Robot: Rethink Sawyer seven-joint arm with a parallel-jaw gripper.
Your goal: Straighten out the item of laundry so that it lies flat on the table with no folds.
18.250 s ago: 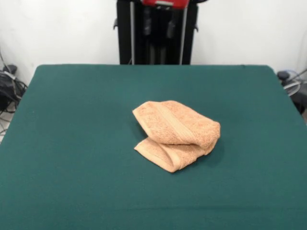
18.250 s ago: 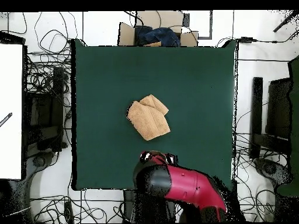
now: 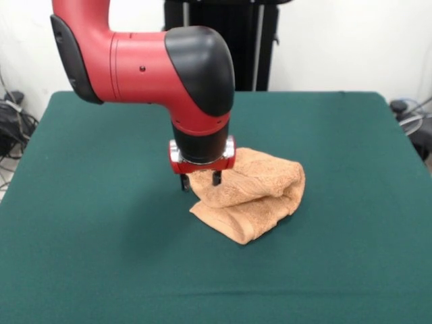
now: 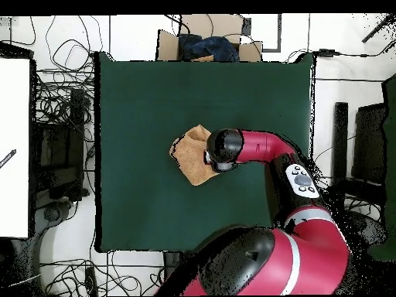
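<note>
The peach-orange towel (image 3: 253, 192) lies crumpled and folded over itself near the middle of the dark green table (image 3: 101, 223). In the overhead view the towel (image 4: 189, 158) shows as a bunched shape on the table (image 4: 139, 108). My gripper (image 3: 200, 179) points straight down at the towel's left edge in the front view. Its two dark fingers (image 3: 183, 182) stand apart, with the towel's edge between them, low over the table. In the overhead view the arm's wrist (image 4: 223, 148) covers the gripper and the towel's right side.
Green cloth stretches well beyond the towel on all sides. Cables (image 4: 58, 108) and equipment lie off the table's edges. Cardboard boxes (image 4: 205, 39) stand past the far edge in the overhead view. A black stand (image 3: 226, 27) rises behind the table.
</note>
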